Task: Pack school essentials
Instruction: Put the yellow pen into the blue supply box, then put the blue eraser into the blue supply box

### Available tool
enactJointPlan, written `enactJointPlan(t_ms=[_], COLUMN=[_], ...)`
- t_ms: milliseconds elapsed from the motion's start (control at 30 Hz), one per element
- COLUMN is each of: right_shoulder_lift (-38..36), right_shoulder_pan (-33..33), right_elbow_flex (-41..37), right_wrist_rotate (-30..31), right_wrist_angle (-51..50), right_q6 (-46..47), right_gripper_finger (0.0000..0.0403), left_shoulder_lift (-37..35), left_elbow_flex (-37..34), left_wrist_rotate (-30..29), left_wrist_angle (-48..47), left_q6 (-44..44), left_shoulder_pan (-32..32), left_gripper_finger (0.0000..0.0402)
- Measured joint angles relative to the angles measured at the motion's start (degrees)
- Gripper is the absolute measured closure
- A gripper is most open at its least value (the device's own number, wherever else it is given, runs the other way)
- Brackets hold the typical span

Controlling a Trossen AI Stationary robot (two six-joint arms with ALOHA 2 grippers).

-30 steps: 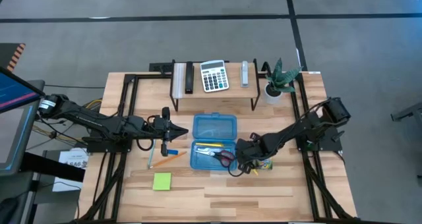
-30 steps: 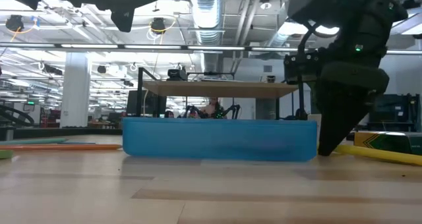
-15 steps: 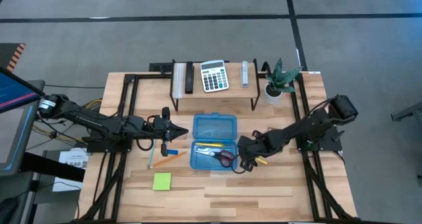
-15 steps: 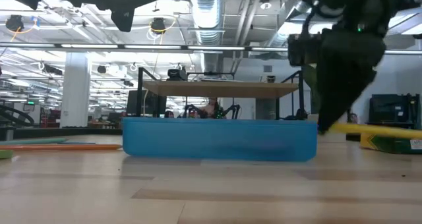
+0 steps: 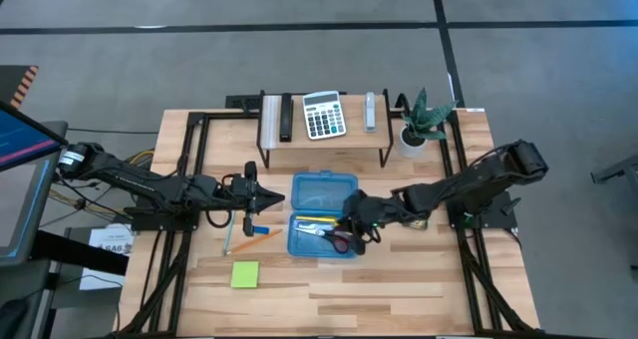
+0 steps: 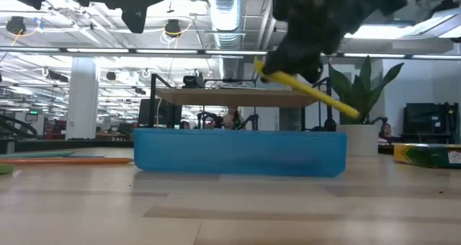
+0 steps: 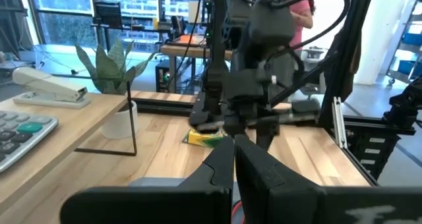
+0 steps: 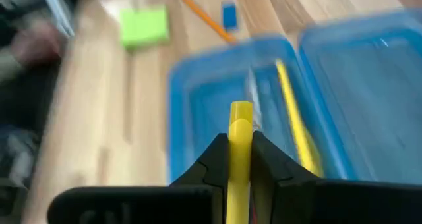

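Above the blue case (image 5: pixel 323 233), right gripper (image 5: pixel 360 216) holds a yellow pencil (image 6: pixel 306 88).

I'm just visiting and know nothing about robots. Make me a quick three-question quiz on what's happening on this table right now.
1. True or false: the right gripper is shut on a yellow pencil.
2. Over what is that pencil held? A) the calculator B) the blue box C) the lime sticky-note pad
3. Fill in: the red-handled scissors lie ____ the blue box.

Key: 1 true; 2 B; 3 inside. The left gripper waits beside the box, near the blue eraser.
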Motion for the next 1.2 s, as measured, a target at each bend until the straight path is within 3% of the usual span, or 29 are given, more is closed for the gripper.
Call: enactJointPlan(t_ms=[267,433,633,933,1200], right_shoulder_lift=[11.1,16.32,20.51,17.27,6.86], right_shoulder_pan=[-2.25,-2.58,-2.58,-2.34,1.75], right_elbow_flex=[9.91,16.97,21.78,22.02,18.34], right_wrist_rotate=[-5.86,-7.17,-7.19,-6.54,1.58], right_wrist_angle=[-0.48,-7.98,-14.52,-20.34,-21.28], right_q6=[-5.75,-8.3,-9.31,-9.18,-7.78], right_gripper_finger=[0.0356,0.0352,0.0311,0.0219,0.0217], left_shoulder_lift=[0.11,0.11,0.13,0.13,0.13], left_elbow_flex=[0.04,0.03,0.02,0.02,0.0], left_wrist_rotate=[0.02,0.04,0.04,0.06,0.02], left_wrist_angle=[-0.14,-0.92,-1.49,-1.37,-4.16], left_q6=[0.03,0.04,0.13,0.13,-0.11], left_shoulder_pan=[0.0,0.0,0.01,0.01,0.02], left_gripper_finger=[0.04,0.04,0.04,0.04,0.04])
